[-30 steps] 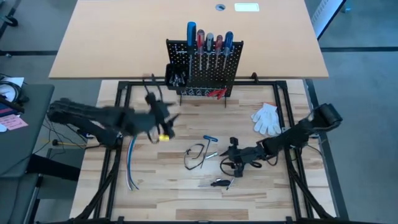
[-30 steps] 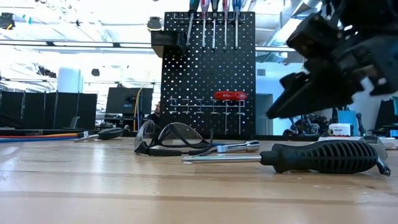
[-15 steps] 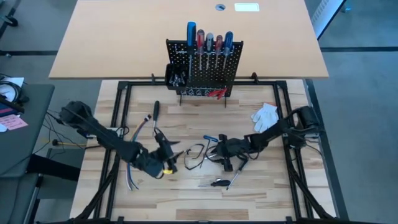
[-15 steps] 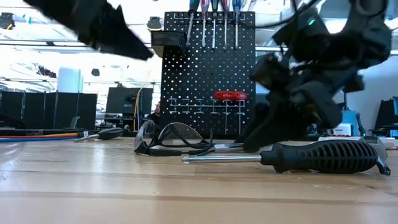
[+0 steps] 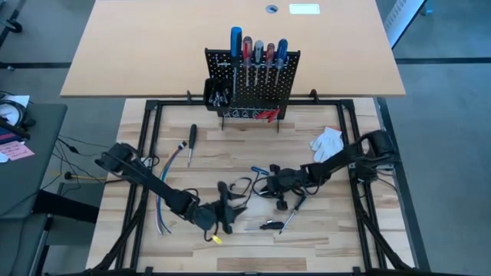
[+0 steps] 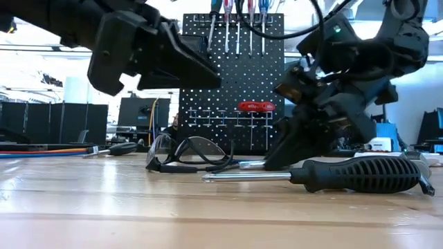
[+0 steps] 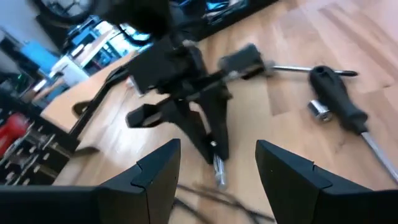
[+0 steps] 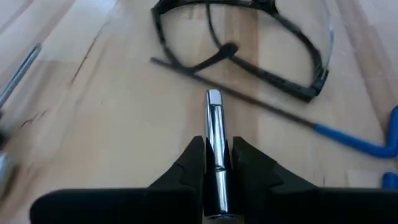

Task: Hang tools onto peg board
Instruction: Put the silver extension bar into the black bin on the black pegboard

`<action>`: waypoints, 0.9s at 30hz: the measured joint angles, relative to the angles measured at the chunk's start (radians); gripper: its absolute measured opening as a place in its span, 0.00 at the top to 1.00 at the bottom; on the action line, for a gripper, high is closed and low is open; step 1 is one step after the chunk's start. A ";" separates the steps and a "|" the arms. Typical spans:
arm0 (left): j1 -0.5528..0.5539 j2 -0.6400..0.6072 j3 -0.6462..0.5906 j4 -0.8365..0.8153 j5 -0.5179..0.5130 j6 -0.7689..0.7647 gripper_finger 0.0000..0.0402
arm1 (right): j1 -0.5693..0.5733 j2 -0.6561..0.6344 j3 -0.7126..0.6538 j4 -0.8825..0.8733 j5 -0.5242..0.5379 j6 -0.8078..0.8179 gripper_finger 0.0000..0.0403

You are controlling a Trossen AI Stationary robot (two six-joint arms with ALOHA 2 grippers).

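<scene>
Pinching a chrome tool shaft (image 8: pixel 214 143) between my right gripper's (image 8: pixel 216 163) fingers, low on the wooden table (image 5: pixel 322 245) just beside the safety glasses (image 8: pixel 249 37). My left gripper (image 7: pixel 217 168) hovers nearby, half open. Behind stands the peg board (image 5: pixel 253 84).

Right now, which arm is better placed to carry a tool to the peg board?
The right. Its tool is shut on the chrome rod beside the glasses, so it only has to lift it to the peg board. The left tool is open and holds nothing.
</scene>
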 joint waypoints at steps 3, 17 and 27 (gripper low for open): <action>0.007 0.046 0.035 -0.001 0.002 0.059 0.49 | 0.022 -0.071 -0.006 -0.026 -0.018 0.000 0.85; 0.019 0.172 0.192 -0.021 -0.010 0.260 0.49 | 0.124 -0.179 -0.003 0.157 -0.009 0.034 0.85; 0.009 0.172 0.210 -0.018 -0.076 0.260 0.60 | 0.123 -0.179 -0.003 0.156 -0.006 0.034 0.85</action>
